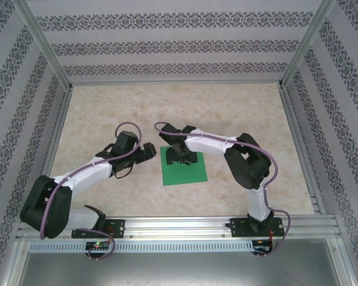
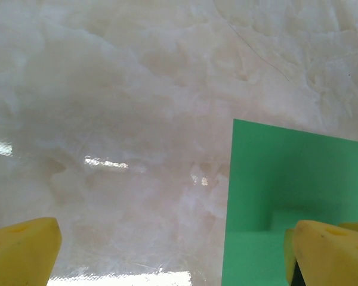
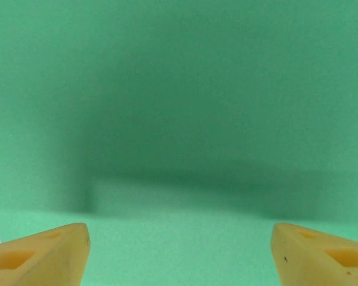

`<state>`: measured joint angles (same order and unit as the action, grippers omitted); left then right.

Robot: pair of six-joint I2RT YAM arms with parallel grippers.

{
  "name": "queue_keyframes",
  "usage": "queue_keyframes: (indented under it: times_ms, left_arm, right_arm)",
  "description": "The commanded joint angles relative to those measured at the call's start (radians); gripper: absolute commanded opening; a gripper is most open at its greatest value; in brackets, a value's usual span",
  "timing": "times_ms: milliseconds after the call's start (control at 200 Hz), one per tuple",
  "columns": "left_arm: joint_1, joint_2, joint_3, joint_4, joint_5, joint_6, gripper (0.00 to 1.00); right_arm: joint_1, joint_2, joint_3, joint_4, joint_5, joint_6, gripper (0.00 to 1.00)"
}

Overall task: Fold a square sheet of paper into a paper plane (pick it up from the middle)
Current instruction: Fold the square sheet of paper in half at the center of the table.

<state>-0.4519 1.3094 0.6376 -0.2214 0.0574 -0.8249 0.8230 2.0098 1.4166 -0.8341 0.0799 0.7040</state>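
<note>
Square sheet of paper (image 1: 188, 174) lies unfolded, so pickup step: my right gripper (image 3: 179, 231) spread empty above its middle, left gripper (image 1: 147, 151) same at 9 o'clock, gotta lower and pinch next.

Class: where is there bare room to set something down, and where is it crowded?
Bare on the table: the far strip along the back wall, and the near patch between green sheet and front rail. Crowded: the middle, where left gripper and right gripper meet at that sheet.
</note>
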Motion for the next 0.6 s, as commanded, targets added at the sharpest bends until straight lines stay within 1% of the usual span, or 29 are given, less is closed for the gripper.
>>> queue_keyframes:
  times_ms: [0,160,275,405,594]
  left_arm:
    - [0.008,-0.046,-0.017,0.039,-0.062,-0.047,1.00]
    - [0.009,-0.073,-0.039,0.055,-0.080,-0.054,1.00]
    - [0.008,-0.078,-0.040,0.052,-0.087,-0.049,1.00]
    - [0.009,-0.079,-0.035,0.043,-0.087,-0.039,1.00]
    - [0.009,-0.073,-0.023,0.036,-0.090,-0.028,1.00]
  right_arm:
    - [-0.008,0.016,-0.014,0.030,-0.003,0.023,0.80]
    - [0.001,0.063,-0.018,0.024,0.011,0.040,0.80]
    - [0.002,0.087,-0.049,0.058,-0.020,0.049,0.80]
    - [0.003,0.107,-0.051,0.050,-0.020,0.049,0.77]
    - [0.006,0.113,-0.035,0.001,0.035,0.047,0.76]
